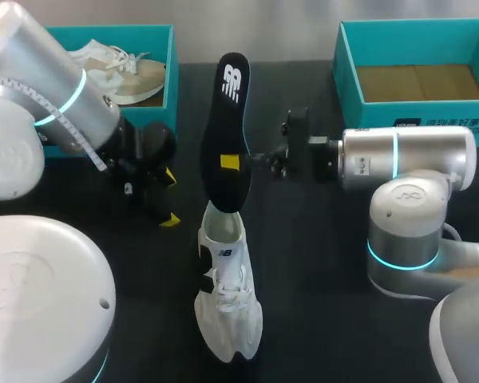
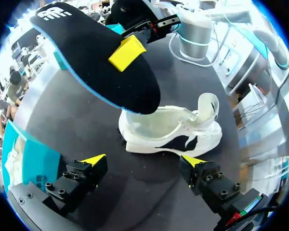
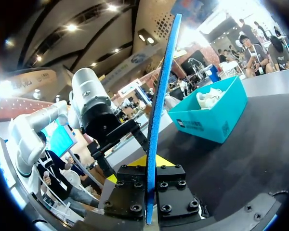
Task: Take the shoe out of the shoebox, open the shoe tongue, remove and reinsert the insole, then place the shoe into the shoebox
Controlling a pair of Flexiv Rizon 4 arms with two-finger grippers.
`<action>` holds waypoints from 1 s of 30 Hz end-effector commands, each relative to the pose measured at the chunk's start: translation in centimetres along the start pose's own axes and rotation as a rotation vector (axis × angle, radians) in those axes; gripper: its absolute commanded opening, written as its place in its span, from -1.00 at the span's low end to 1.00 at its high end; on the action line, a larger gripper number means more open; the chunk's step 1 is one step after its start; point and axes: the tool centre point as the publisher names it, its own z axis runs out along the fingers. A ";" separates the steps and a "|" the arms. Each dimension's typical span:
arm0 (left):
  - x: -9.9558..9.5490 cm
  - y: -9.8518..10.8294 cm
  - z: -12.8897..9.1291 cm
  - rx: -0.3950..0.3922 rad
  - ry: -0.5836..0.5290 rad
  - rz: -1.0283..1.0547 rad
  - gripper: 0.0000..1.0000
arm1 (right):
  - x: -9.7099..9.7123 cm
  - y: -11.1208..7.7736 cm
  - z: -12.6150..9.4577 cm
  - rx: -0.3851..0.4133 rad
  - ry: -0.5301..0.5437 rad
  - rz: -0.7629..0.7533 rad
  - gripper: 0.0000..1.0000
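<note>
Shoe point(image 1: 227, 307) is out of the box and stands on its sole on the table point(image 1: 319, 319), with the tongue pulled open. Insole point(image 1: 227, 128) is clamped at mid-length by the right gripper point(image 1: 238, 161), and its lower end hangs free above the shoe's heel. Whether it is being lifted out or put back cannot be told. Left to do, as judged: insole seated flat, shoe returned to the empty shoebox point(image 1: 415, 44) beside the right arm. Left gripper point(image 2: 144, 161) is spread wide and holds nothing. The shoe lies just ahead of it, crosswise to the fingers. Shoe's long axis runs from the heel under the insole to the toe, which points toward the robot. Insole's long axis stands steep, printed end up.
</note>
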 end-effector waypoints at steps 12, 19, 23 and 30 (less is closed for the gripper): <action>2.3 1.3 2.4 0.134 0.063 0.178 1.00 | 0.2 -1.6 0.2 -0.012 0.067 0.014 -1.00; 2.3 1.3 2.4 0.134 0.063 0.178 1.00 | 0.2 -1.6 0.2 -0.012 0.067 0.014 -1.00; 2.3 1.3 2.9 0.115 0.040 0.178 1.00 | 0.1 -1.7 0.5 -0.006 0.089 0.013 -1.00; 2.9 1.7 3.9 0.173 0.034 0.229 1.00 | -0.4 -1.9 1.0 -0.019 0.133 -0.010 -1.00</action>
